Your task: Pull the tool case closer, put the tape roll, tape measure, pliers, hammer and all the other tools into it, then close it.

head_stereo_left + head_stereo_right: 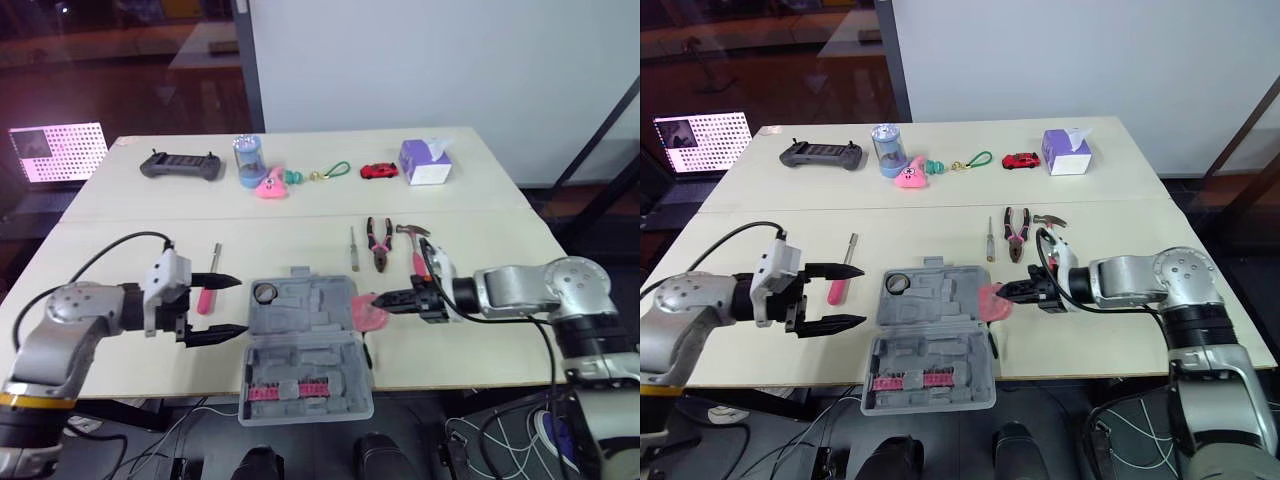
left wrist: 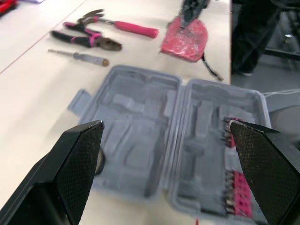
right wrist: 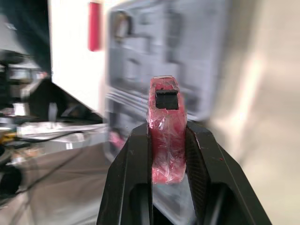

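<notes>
Your right claw (image 1: 378, 299) is pinching the pink tape measure (image 1: 366, 314) at the right edge of the open tool case (image 1: 300, 320). The case lies to that claw's left, so go that way. Your left claw (image 1: 240, 305) is spread wide on the case's other side. The case's near end hangs over the tabletop (image 1: 120, 330) edge.

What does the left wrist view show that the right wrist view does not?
Left wrist view: the pliers, hammer and slim screwdriver lying beyond the tool case, framed by the open left gripper. Right wrist view: a pink-handled screwdriver beside the case. Both: the open grey tool case and the tape measure, with the right gripper shut on it.
</notes>
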Action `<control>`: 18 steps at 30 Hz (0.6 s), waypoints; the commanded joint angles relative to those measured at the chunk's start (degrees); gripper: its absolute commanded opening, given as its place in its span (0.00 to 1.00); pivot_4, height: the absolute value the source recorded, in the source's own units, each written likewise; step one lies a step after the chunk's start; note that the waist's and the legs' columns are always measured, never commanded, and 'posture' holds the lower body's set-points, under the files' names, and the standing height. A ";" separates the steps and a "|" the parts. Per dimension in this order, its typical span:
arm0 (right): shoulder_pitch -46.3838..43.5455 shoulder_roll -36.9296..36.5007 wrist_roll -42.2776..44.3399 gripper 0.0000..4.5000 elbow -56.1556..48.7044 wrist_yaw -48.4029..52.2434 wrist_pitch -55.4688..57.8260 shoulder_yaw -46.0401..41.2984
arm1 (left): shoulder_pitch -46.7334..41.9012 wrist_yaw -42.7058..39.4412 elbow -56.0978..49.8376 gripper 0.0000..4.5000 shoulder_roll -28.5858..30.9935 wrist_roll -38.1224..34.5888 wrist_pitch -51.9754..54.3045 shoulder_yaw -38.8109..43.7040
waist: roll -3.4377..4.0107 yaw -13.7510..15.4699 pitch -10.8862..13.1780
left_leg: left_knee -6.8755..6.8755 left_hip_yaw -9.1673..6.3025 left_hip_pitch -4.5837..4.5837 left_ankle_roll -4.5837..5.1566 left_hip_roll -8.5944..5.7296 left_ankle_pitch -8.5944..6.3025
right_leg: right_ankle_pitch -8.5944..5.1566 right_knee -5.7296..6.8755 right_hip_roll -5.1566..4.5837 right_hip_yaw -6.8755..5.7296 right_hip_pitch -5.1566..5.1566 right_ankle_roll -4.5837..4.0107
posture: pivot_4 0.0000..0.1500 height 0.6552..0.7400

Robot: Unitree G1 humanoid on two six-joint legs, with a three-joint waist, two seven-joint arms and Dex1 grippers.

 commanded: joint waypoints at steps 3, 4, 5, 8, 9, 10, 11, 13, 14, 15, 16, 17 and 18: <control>6.39 -3.13 -15.90 0.10 -10.65 18.69 -9.07 -3.75 | 7.13 1.43 -6.59 1.00 1.76 -3.84 2.17 5.67 | 0.00 0.08 0.01 | -0.01 0.03 0.00 0.05 0.01 -0.03 | 0.00 -0.05 0.00 0.00 0.02 0.00 | 1.00 1.00; 8.07 -4.20 -20.55 0.10 -12.06 22.30 -12.19 -2.77 | 8.68 2.07 -7.30 1.00 1.53 -4.01 2.19 6.40 | 0.00 0.12 0.01 | 0.00 0.03 0.00 0.05 0.01 -0.03 | 0.00 -0.07 0.01 0.00 0.02 0.01 | 1.00 1.00; 9.30 -4.89 -24.18 0.10 -12.96 25.34 -14.52 -2.07 | 9.77 2.55 -7.85 1.00 1.37 -4.17 2.26 6.91 | 0.00 0.16 0.01 | 0.00 0.04 0.01 0.05 0.01 -0.03 | 0.00 -0.08 0.00 0.00 0.04 0.01 | 1.00 1.00; 9.54 -3.95 -28.15 0.10 -8.50 32.25 -15.04 -1.96 | 12.38 4.59 -9.95 1.00 0.40 -4.59 2.64 7.44 | 0.00 0.41 0.01 | 0.01 0.06 0.03 0.05 0.01 -0.03 | 0.00 -0.16 0.00 0.00 0.09 0.01 | 1.00 1.00; 9.19 -3.49 -29.39 0.10 -6.85 33.83 -14.74 -1.70 | 12.84 5.13 -10.50 1.00 0.17 -4.63 2.66 7.28 | -0.01 0.46 0.01 | 0.01 0.07 0.05 0.05 0.01 -0.03 | 0.00 -0.17 0.00 0.01 0.11 0.01 | 1.00 1.00; 8.90 -3.01 -30.72 0.10 -5.57 35.31 -14.61 -1.56 | 13.06 5.59 -10.89 1.00 -0.01 -4.71 2.70 7.08 | -0.01 0.49 0.01 | 0.00 0.07 0.05 0.05 0.02 -0.03 | 0.00 -0.18 0.01 0.00 0.11 0.01 | 1.00 1.00; 8.60 -2.50 -32.10 0.10 -4.52 36.71 -14.86 -1.44 | 13.12 6.05 -11.21 1.00 -0.26 -4.97 2.88 6.94 | 0.00 0.54 0.01 | 0.00 0.08 0.05 0.05 0.02 -0.03 | 0.00 -0.18 0.00 0.01 0.11 0.01 | 1.00 1.00; 7.61 -1.16 -34.39 0.10 -2.24 38.66 -14.94 -1.82 | 13.08 6.71 -11.51 1.00 -0.49 -5.23 3.12 6.70 | 0.00 0.61 0.01 | 0.00 0.08 0.05 0.05 0.02 -0.03 | 0.00 -0.20 0.01 0.01 0.11 0.01 | 1.00 1.00; 7.07 -0.62 -35.76 0.10 -1.25 39.58 -15.02 -1.84 | 13.02 6.90 -11.57 1.00 -0.48 -5.27 3.21 6.59 | 0.00 0.64 0.01 | 0.00 0.09 0.05 0.05 0.02 -0.03 | 0.00 -0.20 0.00 0.01 0.11 0.01 | 1.00 1.00; 6.57 -0.14 -37.22 0.10 -0.34 40.55 -15.29 -1.70 | 12.94 7.10 -11.59 1.00 -0.46 -5.35 3.28 6.50 | 0.00 0.69 0.01 | 0.00 0.09 0.05 0.05 0.02 -0.03 | 0.00 -0.20 0.00 0.01 0.11 0.01 | 1.00 1.00; 6.13 0.32 -38.65 0.10 0.50 41.46 -15.64 -1.53 | 12.91 7.29 -11.62 1.00 -0.43 -5.46 3.33 6.45 | 0.00 0.70 0.01 | 0.00 0.09 0.05 0.05 0.02 -0.03 | 0.00 -0.20 0.00 0.01 0.11 0.01 | 1.00 1.00; 5.74 0.78 -39.93 0.10 1.16 42.25 -15.82 -1.51 | 12.92 7.42 -11.65 1.00 -0.37 -5.56 3.35 6.42 | 0.00 0.78 0.01 | 0.00 0.09 0.05 0.05 0.02 -0.03 | 0.00 -0.20 0.00 0.01 0.11 0.01 | 1.00 1.00; 5.34 1.20 -41.06 0.10 1.83 42.90 -15.93 -1.48 | 12.88 7.53 -11.64 1.00 -0.30 -5.65 3.37 6.38 | 0.00 0.85 0.01 | 0.00 0.10 0.05 0.05 0.02 -0.03 | 0.00 -0.20 0.00 0.01 0.11 0.01 | 1.00 1.00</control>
